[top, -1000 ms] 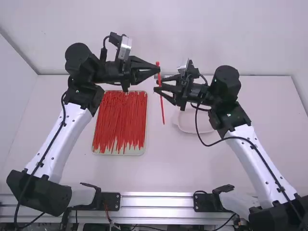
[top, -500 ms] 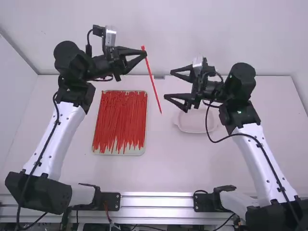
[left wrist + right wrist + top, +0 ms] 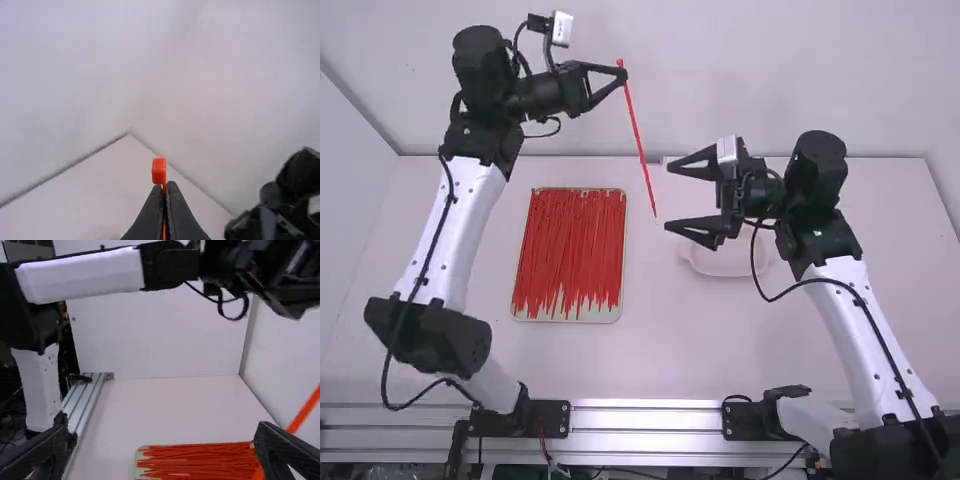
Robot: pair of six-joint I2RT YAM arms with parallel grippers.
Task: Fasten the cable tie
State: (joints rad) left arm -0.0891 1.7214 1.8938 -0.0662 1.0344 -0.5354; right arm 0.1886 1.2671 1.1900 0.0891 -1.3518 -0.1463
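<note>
My left gripper (image 3: 617, 74) is raised high above the table's back edge, shut on the head end of a red cable tie (image 3: 638, 142). The tie hangs straight down and slightly right, its tail ending above the table near the tray's right corner. In the left wrist view the tie's square head (image 3: 159, 171) sticks out past the closed fingertips (image 3: 165, 192). My right gripper (image 3: 688, 194) stands wide open to the right of the tie's tail, holding nothing. The tie's tail (image 3: 306, 410) crosses the right wrist view's edge.
A tray (image 3: 570, 314) full of several red cable ties (image 3: 570, 250) lies on the table left of the middle, also seen as the tie pile (image 3: 200, 462) in the right wrist view. A white dish (image 3: 720, 262) sits under the right arm.
The left gripper has drawn the tie back, away from the right gripper. The right gripper let go of the tie, opened wide and drew back to the right.
</note>
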